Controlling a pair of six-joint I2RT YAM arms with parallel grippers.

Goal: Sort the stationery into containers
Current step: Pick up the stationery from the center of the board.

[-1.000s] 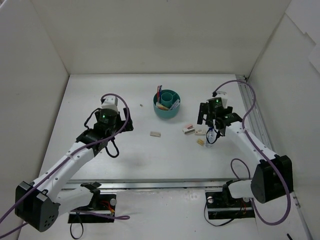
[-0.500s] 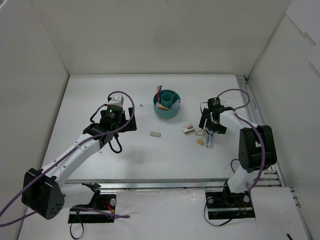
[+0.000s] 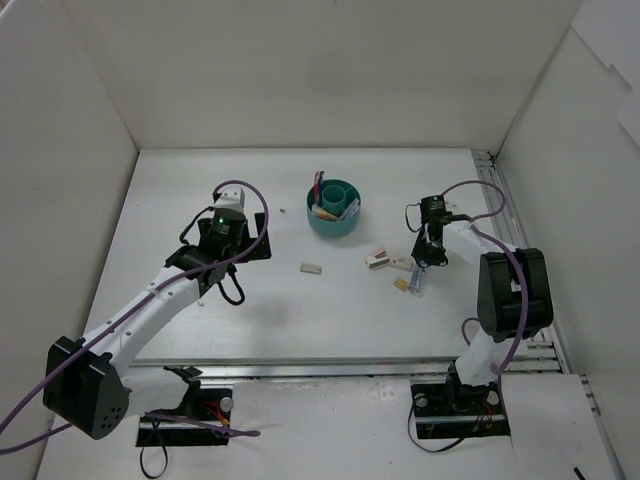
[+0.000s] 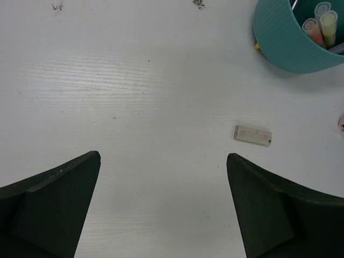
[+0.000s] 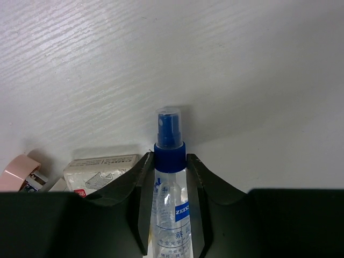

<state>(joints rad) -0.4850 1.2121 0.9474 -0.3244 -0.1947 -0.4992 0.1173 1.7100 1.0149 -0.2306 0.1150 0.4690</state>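
Note:
A small clear bottle with a blue cap (image 5: 170,129) lies on the table, and my right gripper (image 5: 170,161) is shut on it, a finger pressed to each side just below the cap. From above, the right gripper (image 3: 425,260) sits at the right of the table, over the bottle (image 3: 418,286). My left gripper (image 4: 164,161) hangs open over bare table. A beige eraser block (image 4: 252,135) lies ahead and to its right. The teal organizer (image 3: 333,210) stands at the back centre and holds pens (image 4: 322,21). The left gripper (image 3: 228,250) is well to its left.
A printed white packet (image 5: 99,166) and a pink item (image 5: 19,169) lie just left of the bottle. From above, an eraser (image 3: 310,268), a pink-and-white piece (image 3: 377,258) and a small yellowish piece (image 3: 401,284) lie between the arms. White walls close in the table.
My right gripper has come down over the bottle and shut on it. The left arm reached a little farther forward early on and has since held still, open.

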